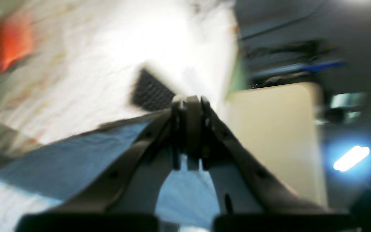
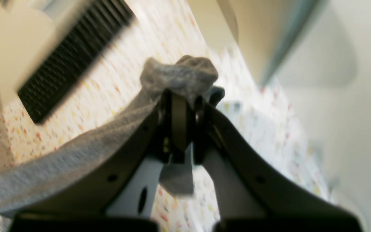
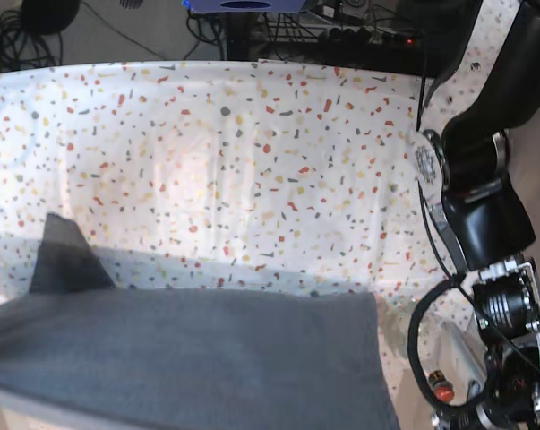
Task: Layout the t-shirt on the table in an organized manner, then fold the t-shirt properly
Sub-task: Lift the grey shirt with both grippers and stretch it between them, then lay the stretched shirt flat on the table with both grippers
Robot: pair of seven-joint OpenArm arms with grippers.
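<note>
The heather-grey t-shirt (image 3: pixel 189 358) hangs lifted in a wide sheet across the bottom of the base view, with one sleeve (image 3: pixel 68 260) sticking up at its left. In the right wrist view my right gripper (image 2: pixel 180 96) is shut on a bunched edge of the t-shirt (image 2: pixel 179 75), and the cloth trails away to the lower left. My left gripper (image 1: pixel 188 103) is shut on the t-shirt (image 1: pixel 60 161), which looks bluish under the blur. The speckled table (image 3: pixel 252 161) lies below. Neither gripper's fingers show in the base view.
My left arm (image 3: pixel 484 206) rises along the table's right side. Cables and equipment (image 3: pixel 341 22) sit beyond the far edge. A black slatted panel (image 2: pixel 76 42) and a beige surface (image 1: pixel 275 135) are near the grippers. A blurred orange patch (image 1: pixel 8 42) is at the upper left.
</note>
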